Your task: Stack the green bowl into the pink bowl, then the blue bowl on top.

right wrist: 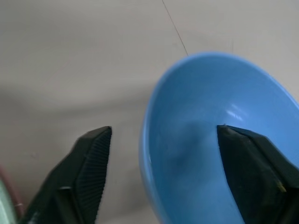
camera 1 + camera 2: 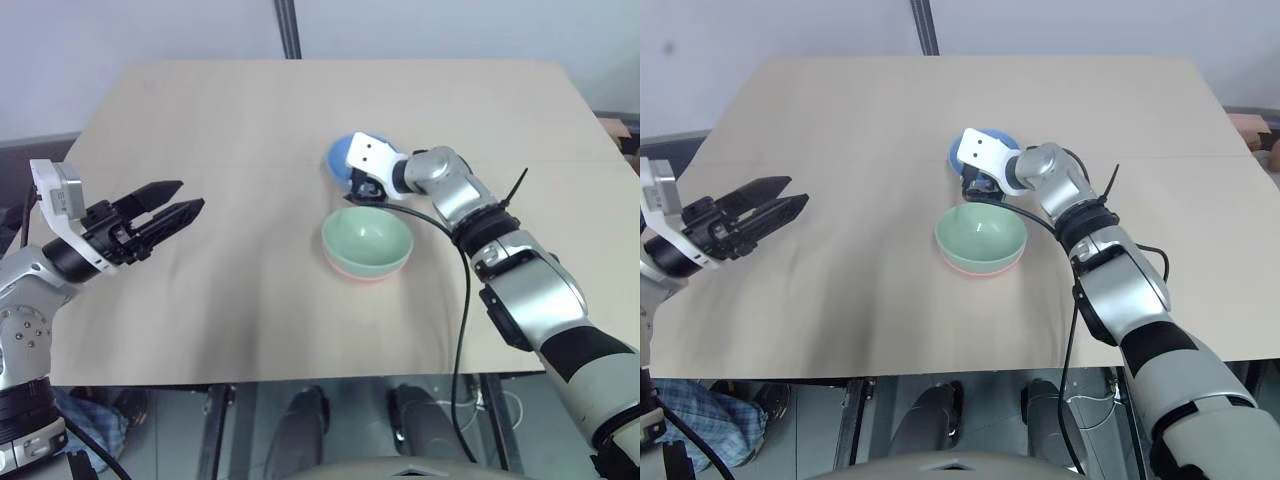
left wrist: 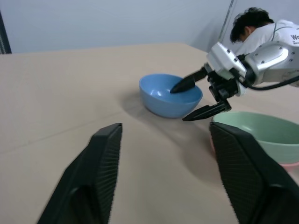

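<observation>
The green bowl [image 2: 367,238] sits nested inside the pink bowl [image 2: 360,273] at the middle of the table; only a thin pink rim shows beneath it. Just behind them stands the blue bowl [image 2: 340,158]. My right gripper [image 1: 161,130] is open and straddles the blue bowl's near rim [image 3: 180,103]. One finger [image 3: 184,84] is inside the bowl and the other is outside, with a gap to the wall. My left gripper [image 2: 190,196] is open and holds nothing. It hovers off to the left of the bowls and points toward them.
The light wooden table [image 2: 200,110] ends in a front edge near me. A black cable [image 2: 463,300] hangs along my right arm. A dark pole [image 2: 288,28] stands behind the table. A person [image 3: 254,25] is beyond the table's right side.
</observation>
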{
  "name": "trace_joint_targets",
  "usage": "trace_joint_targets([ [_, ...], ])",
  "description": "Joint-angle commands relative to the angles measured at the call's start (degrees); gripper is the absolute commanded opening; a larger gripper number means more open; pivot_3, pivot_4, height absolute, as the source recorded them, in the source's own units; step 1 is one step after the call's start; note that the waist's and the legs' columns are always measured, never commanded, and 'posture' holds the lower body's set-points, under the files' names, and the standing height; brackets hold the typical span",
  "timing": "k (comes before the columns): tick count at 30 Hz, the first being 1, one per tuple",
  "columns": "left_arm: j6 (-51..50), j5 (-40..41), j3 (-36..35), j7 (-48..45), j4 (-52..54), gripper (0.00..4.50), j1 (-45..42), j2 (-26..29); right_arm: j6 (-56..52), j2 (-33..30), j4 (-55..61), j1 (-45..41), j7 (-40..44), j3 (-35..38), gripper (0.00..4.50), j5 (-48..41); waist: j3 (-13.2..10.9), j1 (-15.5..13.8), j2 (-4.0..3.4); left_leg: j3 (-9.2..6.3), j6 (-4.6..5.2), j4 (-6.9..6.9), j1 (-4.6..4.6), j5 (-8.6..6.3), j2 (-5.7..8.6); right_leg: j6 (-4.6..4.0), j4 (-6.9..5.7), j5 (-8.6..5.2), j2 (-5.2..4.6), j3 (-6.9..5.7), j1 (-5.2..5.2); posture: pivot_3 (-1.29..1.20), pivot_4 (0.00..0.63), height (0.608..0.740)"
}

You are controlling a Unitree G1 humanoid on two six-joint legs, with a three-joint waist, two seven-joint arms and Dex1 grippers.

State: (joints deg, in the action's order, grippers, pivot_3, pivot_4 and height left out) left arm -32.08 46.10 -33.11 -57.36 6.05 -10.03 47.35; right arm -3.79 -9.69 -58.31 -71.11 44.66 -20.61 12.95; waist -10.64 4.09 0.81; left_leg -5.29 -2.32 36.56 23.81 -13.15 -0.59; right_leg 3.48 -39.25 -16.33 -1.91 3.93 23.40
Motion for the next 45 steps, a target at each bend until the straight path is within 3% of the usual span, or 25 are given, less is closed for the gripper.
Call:
trace_joint_targets([
  [1,-0.1,2.6,-2.5,0.1,2.6,3.31,-0.3,0.7,2.0,0.5,-0.4,-2.0,0.0,0.5,1.48,0.5,0.0,0.2,0.00,0.02,-0.01,0.00,0.00,0.01,0.00,0.00,-0.05,0.00,0.00,0.03,0.03,0.00,0.150,0.740],
  [4,-0.1,3.3,-2.7,0.5,2.8,3.31,-0.2,0.7,2.5,0.6,-0.9,-2.0,0.1,0.7,0.12,0.8,0.0,0.4,0.00,0.06,-0.04,0.00,-0.02,0.02,0.00,0.00,-0.20,0.00,0.02,0.08,0.08,0.00,0.150,0.740],
  [5,0.0,3.4,-2.6,0.5,2.9,3.31,-0.2,0.7,2.5,0.5,-1.0,-2.0,0.1,0.7,0.05,0.8,0.0,0.5,0.00,0.06,-0.04,0.00,-0.02,0.02,0.00,0.00,-0.20,0.00,0.02,0.08,0.08,0.00,0.150,0.740],
  [13,0.6,3.2,-1.7,0.4,2.5,3.31,-0.2,0.8,4.9,0.5,1.2,-1.8,-0.5,1.8,0.05,0.6,0.0,1.3,0.00,0.04,0.08,0.18,-0.07,-0.05,0.00,-0.01,-0.53,-0.01,0.04,0.09,0.09,0.00,0.150,0.740],
  [18,1.1,3.8,-1.4,0.0,2.4,3.31,-1.0,0.0,9.9,-3.1,13.6,0.5,3.3,2.5,0.05,-0.8,0.0,1.4,-0.02,0.04,0.09,0.21,-0.04,-0.05,0.00,-0.01,-0.57,-0.01,0.04,0.10,0.15,0.00,0.150,0.740],
  [23,2.3,2.6,0.9,-0.9,0.5,3.31,-3.0,-0.2,-2.8,-8.9,42.8,10.8,16.0,2.4,0.05,-8.4,0.0,1.0,0.03,0.01,0.11,0.22,0.00,-0.06,0.00,0.00,-0.53,-0.01,0.00,0.06,0.14,0.00,0.150,0.740],
  [28,3.1,1.4,4.0,-2.5,-2.6,3.31,-6.4,-0.2,-20.5,-13.5,67.2,19.8,23.2,0.8,0.05,-16.5,0.0,0.4,0.02,-0.01,0.14,0.38,0.00,-0.08,0.00,0.00,-0.64,-0.01,0.02,0.03,0.12,0.00,0.150,0.740],
  [35,4.0,-0.3,7.6,-4.9,-6.4,3.31,-10.8,-0.2,-32.3,-16.4,79.2,22.9,24.5,-0.3,0.05,-23.4,0.0,-0.1,0.03,-0.06,0.14,0.56,-0.02,-0.08,-0.01,0.00,-0.67,-0.01,0.07,-0.03,0.03,0.00,0.150,0.740],
  [38,4.3,-0.9,8.6,-5.7,-7.5,3.31,-11.9,-0.2,-33.9,-16.6,80.3,22.7,23.4,-0.2,1.10,-24.5,0.0,-0.2,0.04,-0.06,0.15,0.60,-0.01,-0.08,0.00,0.00,-0.66,0.00,0.06,-0.03,0.02,0.00,0.150,0.740],
  [40,4.4,-1.2,8.8,-6.2,-7.9,3.31,-12.3,-0.3,-34.6,-16.5,80.1,22.2,21.8,0.0,2.03,-24.4,0.0,-0.1,0.04,-0.06,0.14,0.60,-0.01,-0.08,-0.01,0.00,-0.66,0.00,0.06,-0.03,0.02,0.00,0.150,0.740],
  [45,4.5,-1.6,9.0,-6.6,-8.1,3.31,-12.5,-0.5,-35.5,-18.8,79.9,21.6,21.2,1.0,2.03,-25.1,0.0,-0.2,0.04,-0.06,0.14,0.59,0.00,-0.08,0.00,0.00,-0.65,-0.01,0.05,-0.04,0.02,0.00,0.150,0.740],
])
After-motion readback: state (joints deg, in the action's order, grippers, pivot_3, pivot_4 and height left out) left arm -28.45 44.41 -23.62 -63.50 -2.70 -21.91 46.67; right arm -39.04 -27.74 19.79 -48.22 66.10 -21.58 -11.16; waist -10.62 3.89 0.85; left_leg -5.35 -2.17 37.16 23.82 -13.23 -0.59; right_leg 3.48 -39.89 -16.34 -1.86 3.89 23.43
